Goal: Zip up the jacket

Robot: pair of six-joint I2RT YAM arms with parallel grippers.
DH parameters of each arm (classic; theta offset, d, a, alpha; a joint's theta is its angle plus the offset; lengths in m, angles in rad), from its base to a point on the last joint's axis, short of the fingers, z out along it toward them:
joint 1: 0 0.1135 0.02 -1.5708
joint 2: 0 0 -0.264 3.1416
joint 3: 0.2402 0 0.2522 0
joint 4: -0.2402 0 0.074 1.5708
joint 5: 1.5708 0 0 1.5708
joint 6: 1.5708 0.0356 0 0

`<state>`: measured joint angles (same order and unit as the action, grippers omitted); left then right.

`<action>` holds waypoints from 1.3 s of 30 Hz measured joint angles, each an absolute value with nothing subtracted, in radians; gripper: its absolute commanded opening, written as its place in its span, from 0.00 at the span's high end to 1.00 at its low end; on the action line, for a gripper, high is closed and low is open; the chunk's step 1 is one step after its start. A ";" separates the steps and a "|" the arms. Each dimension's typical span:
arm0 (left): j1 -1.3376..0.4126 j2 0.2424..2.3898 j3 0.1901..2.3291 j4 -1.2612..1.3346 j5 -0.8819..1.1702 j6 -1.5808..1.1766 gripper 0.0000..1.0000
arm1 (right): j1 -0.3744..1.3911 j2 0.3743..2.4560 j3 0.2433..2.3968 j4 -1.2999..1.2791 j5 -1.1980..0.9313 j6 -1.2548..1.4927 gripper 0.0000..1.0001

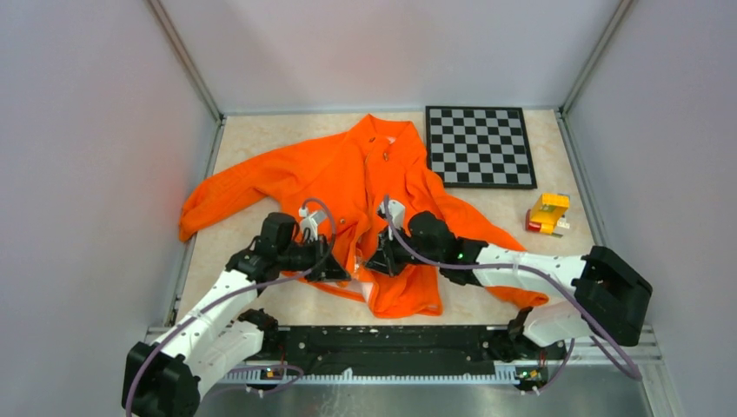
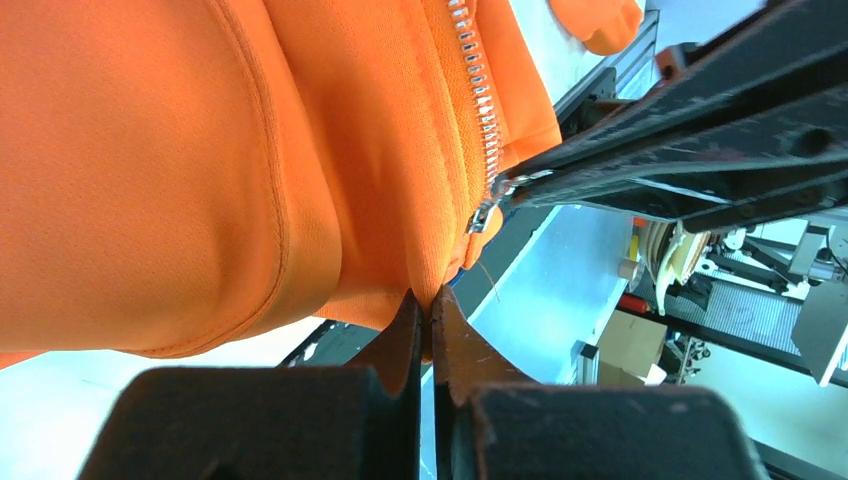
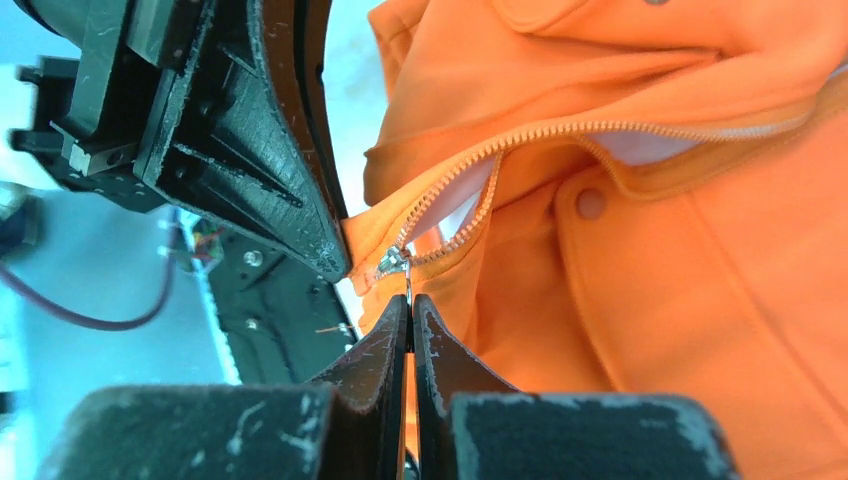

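Beige tabletop [image 1: 556, 174], orange jacket [image 1: 348, 174] spread; left jaws clamp its hem [image 2: 330, 300], right jaws pinch zipper pull [image 3: 392, 262]

Jacket [image 1: 348, 174]: matt orange cloth, soft weave, stitched seams. Zipper [image 2: 478, 90]: shiny silver metal teeth. Right gripper [image 3: 410, 305]: black plastic, matt, scuffed and scratched. Table [image 1: 261, 139]: smooth, pale, stone-patterned surface.

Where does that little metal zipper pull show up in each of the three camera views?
Top external: too small to see, between left gripper and right gripper at the jacket hem.
Left wrist: zipper pull, right of centre, below the teeth.
Right wrist: zipper pull, centre, just above the right gripper's tips.
Shared landmark: the orange jacket.
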<state>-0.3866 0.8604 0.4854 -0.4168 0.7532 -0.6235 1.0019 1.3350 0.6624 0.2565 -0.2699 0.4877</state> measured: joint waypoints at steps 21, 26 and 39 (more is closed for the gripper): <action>-0.387 0.747 0.558 -0.723 0.525 -0.624 1.00 | 1.002 1.595 1.105 -0.121 0.101 -0.140 1.00; -0.386 0.715 0.624 -0.854 0.430 -0.600 1.00 | 0.956 1.693 1.210 -0.133 0.129 -0.198 1.00; -0.386 0.746 0.653 -0.978 0.384 -0.544 1.00 | 0.716 1.977 1.541 -0.153 0.249 -0.372 1.00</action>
<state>-0.3862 0.7464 0.6529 -0.9783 0.3836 -0.5438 0.7158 1.9766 1.5406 -0.1532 0.2493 -0.3717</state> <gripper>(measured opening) 0.012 0.005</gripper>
